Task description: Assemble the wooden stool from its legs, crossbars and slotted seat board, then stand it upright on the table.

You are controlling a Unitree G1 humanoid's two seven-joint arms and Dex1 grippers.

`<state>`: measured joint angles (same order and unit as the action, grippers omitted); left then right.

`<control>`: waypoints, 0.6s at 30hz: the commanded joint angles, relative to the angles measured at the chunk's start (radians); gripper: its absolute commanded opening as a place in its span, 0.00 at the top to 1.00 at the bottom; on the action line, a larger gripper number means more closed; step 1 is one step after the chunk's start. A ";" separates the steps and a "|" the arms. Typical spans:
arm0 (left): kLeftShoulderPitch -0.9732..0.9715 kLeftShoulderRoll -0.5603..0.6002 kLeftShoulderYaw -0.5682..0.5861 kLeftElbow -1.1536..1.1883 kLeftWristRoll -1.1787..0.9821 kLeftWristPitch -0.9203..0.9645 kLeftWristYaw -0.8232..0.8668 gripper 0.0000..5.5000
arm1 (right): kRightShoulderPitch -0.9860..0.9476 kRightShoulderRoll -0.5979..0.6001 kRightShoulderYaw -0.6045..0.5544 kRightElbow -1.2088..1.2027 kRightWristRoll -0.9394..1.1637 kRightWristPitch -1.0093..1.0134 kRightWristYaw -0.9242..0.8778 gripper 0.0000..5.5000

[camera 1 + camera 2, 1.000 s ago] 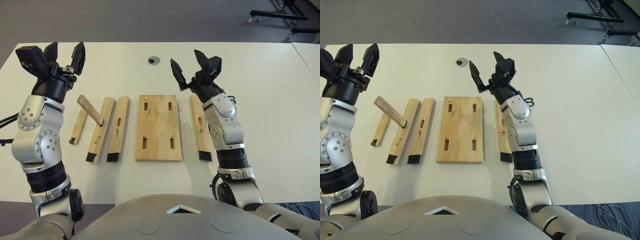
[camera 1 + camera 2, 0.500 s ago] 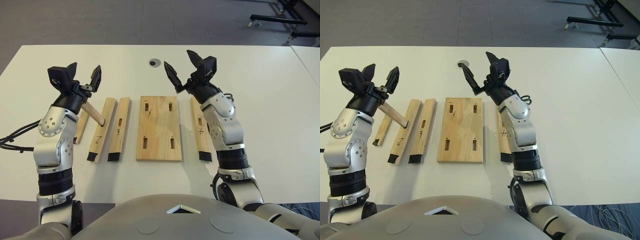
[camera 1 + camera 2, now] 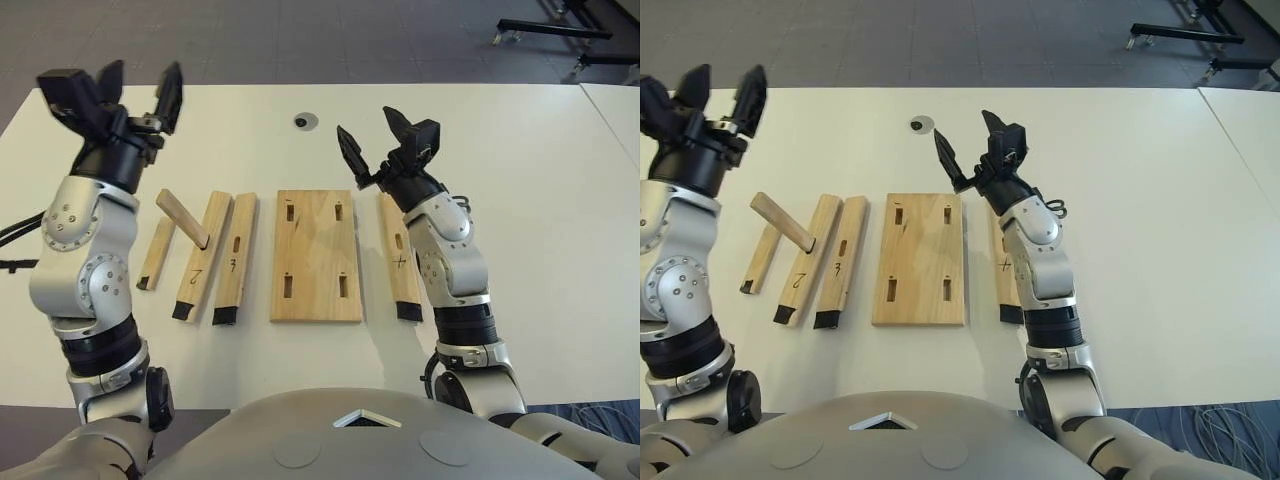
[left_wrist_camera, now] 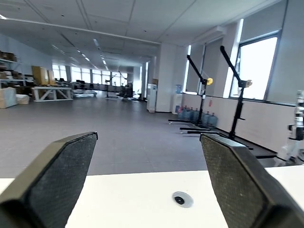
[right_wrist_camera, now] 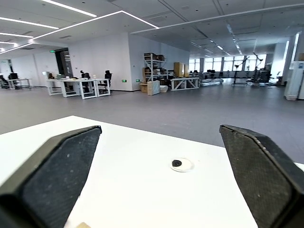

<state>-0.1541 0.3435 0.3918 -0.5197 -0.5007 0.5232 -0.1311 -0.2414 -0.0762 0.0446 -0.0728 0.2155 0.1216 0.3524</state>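
On the bench (image 3: pixel 520 150) only one crossbar is fitted into a leg so far: the slotted seat board (image 3: pixel 317 255) lies flat between loose legs (image 3: pixel 236 255), my left hand (image 3: pixel 140 85) and right hand (image 3: pixel 368 130) hover released and empty, so I judge the next move is lowering one onto a leg.

crossbar (image 3: pixel 182 218) upright in left leg (image 3: pixel 197 268) | narrow gap: seat board (image 3: pixel 316 255), right leg (image 3: pixel 399 262)

Big open-plan office/lab hall: desks (image 5: pixel 78 86), shelving (image 5: pixel 151 62), ceiling strip lights (image 5: pixel 76 5), wide grey floor (image 5: pixel 142 107).
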 commanded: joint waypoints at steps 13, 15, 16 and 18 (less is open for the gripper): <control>0.170 0.152 0.083 0.184 0.209 0.064 0.035 0.28 | 0.037 -0.018 -0.001 -0.047 0.003 0.025 -0.010 0.17; 0.213 0.200 0.057 0.210 0.234 0.097 -0.011 0.28 | 0.035 -0.022 -0.002 -0.050 0.004 0.029 -0.011 0.17; 0.228 0.207 0.052 0.210 0.232 0.116 -0.028 0.28 | 0.037 -0.024 -0.002 -0.052 0.003 0.030 -0.011 0.17; 0.258 0.206 0.029 0.193 0.235 0.145 -0.052 0.28 | 0.039 -0.029 -0.006 -0.051 0.005 0.032 -0.011 0.17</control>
<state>0.0744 0.5359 0.4470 -0.3119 -0.2688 0.6286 -0.1564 -0.2066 -0.0986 0.0414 -0.1149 0.2155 0.1321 0.3433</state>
